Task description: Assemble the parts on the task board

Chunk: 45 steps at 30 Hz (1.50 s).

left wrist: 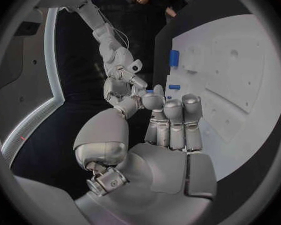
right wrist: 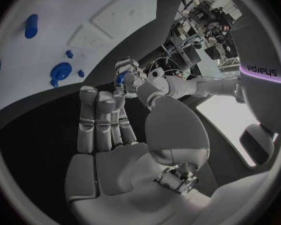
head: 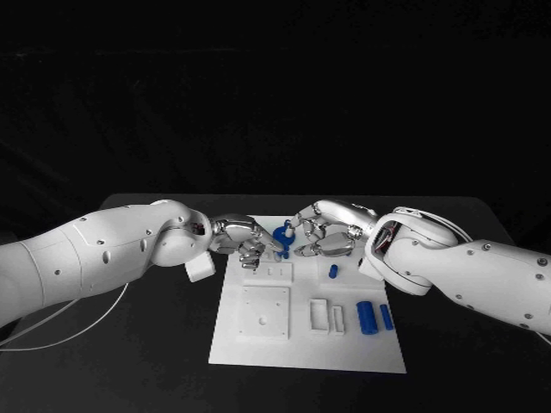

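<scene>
The white task board [head: 306, 344] lies in the middle of the black table. Above its far edge my two hands meet fingertip to fingertip. A small blue part [head: 286, 231] hangs between them. My left hand [head: 244, 237] pinches this blue part [right wrist: 120, 78] between thumb and fingertip. My right hand [head: 326, 233] has its fingertips right at the part [left wrist: 150, 91]; whether it also grips is unclear. On the board lie a short blue part [head: 333, 271] and two longer blue parts [head: 366, 317] [head: 386, 316].
The board carries raised white blocks and recessed seats, such as a square plate [head: 264, 311] and narrow slots [head: 326, 315]. More blue parts [right wrist: 61, 71] stand in the board [right wrist: 115, 15]. Black table surface [head: 139, 344] lies on either side.
</scene>
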Tool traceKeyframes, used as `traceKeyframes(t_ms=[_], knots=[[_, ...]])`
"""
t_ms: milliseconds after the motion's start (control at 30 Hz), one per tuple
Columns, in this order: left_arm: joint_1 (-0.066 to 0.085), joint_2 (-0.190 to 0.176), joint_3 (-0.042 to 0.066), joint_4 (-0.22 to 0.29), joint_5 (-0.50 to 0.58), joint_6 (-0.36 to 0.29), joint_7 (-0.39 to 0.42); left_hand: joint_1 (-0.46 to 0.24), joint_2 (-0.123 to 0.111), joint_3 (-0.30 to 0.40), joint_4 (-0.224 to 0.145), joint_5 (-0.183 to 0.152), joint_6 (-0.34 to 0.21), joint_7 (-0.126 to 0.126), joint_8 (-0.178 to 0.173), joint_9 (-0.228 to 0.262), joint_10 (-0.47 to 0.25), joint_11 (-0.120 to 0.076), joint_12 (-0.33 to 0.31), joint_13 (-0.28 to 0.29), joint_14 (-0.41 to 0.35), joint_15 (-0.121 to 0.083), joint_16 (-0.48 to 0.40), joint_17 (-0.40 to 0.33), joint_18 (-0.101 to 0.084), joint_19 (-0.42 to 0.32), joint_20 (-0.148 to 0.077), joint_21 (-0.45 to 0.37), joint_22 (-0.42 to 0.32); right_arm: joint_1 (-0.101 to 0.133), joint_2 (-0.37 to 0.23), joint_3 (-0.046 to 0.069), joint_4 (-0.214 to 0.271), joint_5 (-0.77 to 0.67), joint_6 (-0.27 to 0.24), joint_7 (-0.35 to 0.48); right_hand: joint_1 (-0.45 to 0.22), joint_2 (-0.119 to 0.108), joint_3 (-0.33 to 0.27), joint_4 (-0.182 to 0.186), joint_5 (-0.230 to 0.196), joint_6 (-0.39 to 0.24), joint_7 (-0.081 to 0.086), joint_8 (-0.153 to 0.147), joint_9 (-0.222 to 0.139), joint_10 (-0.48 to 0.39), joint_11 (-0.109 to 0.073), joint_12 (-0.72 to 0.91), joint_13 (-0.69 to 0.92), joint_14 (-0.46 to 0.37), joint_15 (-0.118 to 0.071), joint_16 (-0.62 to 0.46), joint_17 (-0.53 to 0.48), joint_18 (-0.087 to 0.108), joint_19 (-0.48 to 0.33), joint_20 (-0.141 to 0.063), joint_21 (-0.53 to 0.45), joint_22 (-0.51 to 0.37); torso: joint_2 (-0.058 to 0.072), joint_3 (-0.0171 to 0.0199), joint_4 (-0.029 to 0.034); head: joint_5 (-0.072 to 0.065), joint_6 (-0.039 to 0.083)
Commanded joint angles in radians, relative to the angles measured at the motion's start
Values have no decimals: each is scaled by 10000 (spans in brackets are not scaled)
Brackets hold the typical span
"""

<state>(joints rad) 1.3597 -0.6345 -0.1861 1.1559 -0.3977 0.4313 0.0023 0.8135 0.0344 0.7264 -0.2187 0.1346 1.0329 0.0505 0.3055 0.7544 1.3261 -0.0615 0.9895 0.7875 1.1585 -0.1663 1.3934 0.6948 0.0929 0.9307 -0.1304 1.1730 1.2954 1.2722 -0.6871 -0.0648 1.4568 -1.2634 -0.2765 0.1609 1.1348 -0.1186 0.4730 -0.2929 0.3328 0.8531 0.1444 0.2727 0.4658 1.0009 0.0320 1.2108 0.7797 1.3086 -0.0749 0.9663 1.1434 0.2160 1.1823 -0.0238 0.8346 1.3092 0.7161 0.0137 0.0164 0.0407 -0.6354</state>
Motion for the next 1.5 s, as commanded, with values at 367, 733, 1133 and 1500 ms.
traceKeyframes(t_ms=[367,733,1133,1500], knots=[[-15,5,3,42,161,311,333,496,451,-35,-60,160,109,-23,81,95,-165,-28,80,-7,-37,-24,60,7,-105,-95,-1183,-37,28,-20,183,-104,105,-242,-190,32,-70,11,47,13,-135,26,55,-69,-45,68,36,33,97,-8,2,105,68,458,8,-47,132,207,5,12,2,34,-100],[-15,3,3,42,234,255,417,492,440,-41,-69,177,112,-25,82,109,-165,-30,84,-9,-39,-26,66,7,-106,-98,-1184,-38,31,-20,176,-130,102,-341,35,-47,-123,66,139,10,-110,341,-35,78,17,66,-46,16,183,-36,-72,136,104,458,-28,-60,197,201,7,14,-24,33,-101],[-22,-25,-2,-9,791,-71,644,481,430,-51,-80,223,128,-31,88,134,-161,-35,95,-13,-42,-28,78,7,-109,-105,-1185,-39,35,-20,148,-158,79,-407,91,-112,-255,118,157,17,-119,549,-104,174,73,89,-112,-3,247,-33,-134,165,128,458,-33,-68,259,198,1,23,-16,27,-107],[-23,-25,-5,-24,867,-377,595,413,512,-62,-115,381,123,-35,72,209,-247,-40,105,-25,-115,-38,91,1,-132,-165,-1176,-52,57,-20,130,-158,106,-271,-24,-88,-335,196,197,15,-150,795,-201,307,182,116,-203,-42,308,-29,-217,177,138,458,-34,-91,307,187,6,21,-10,13,-88]])
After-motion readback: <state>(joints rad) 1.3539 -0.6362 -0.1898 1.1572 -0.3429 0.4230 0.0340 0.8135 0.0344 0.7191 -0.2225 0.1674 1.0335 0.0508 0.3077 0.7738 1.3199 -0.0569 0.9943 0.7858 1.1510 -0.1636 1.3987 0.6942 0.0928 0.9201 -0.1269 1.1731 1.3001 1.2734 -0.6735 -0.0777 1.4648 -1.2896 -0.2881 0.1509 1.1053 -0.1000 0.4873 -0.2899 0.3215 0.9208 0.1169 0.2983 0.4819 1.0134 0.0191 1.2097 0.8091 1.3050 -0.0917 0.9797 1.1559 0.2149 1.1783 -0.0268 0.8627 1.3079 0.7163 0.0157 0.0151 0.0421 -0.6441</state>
